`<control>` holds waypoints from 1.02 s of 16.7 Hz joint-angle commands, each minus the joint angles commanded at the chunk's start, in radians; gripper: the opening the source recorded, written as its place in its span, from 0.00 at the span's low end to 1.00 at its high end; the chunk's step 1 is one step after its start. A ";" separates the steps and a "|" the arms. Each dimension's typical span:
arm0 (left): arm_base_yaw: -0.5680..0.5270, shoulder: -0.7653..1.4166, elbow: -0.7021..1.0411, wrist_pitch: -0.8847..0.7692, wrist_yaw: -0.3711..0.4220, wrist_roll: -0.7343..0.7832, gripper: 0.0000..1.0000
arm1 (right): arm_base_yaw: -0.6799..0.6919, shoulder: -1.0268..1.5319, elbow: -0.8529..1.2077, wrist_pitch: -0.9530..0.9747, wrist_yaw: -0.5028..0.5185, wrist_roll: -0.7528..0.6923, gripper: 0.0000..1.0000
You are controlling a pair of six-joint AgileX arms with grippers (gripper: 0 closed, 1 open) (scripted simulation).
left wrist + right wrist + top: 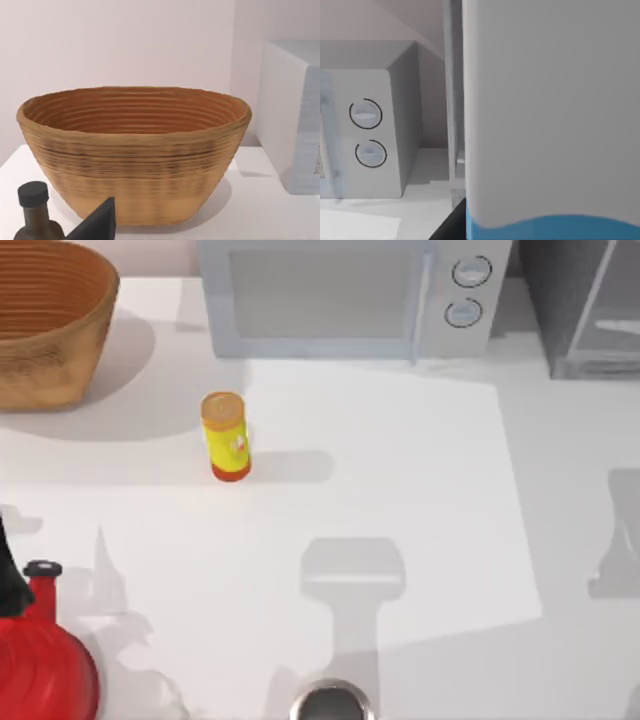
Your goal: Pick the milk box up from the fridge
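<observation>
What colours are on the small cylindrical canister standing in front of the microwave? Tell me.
The cylindrical canister has a yellow body, an orange lid and a red-orange base band, seen best in the top view.

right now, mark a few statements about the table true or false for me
1. The yellow canister stands upright on the table. True.
2. The basket sits at the table's right side. False: it is at the back left.
3. The microwave has two round knobs. True.
4. The milk box stands beside the canister. False: it is close before the right wrist camera, with the microwave off to one side of it.
5. A red kettle sits at the front left. True.
6. The fridge is left of the microwave. False: it is to its right.
</observation>
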 joint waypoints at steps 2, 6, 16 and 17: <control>0.000 0.000 0.000 0.000 0.000 0.000 1.00 | 0.026 -0.107 -0.045 -0.067 0.023 -0.002 0.00; 0.000 0.000 0.000 0.000 0.000 0.000 1.00 | 0.049 -0.192 -0.081 -0.123 0.043 -0.004 0.00; 0.000 0.000 0.000 0.000 0.000 0.000 1.00 | 0.135 -0.031 -0.030 0.019 0.057 -0.006 0.00; 0.000 0.000 0.000 0.000 0.000 0.000 1.00 | 0.168 0.032 -0.012 0.070 0.063 -0.007 0.00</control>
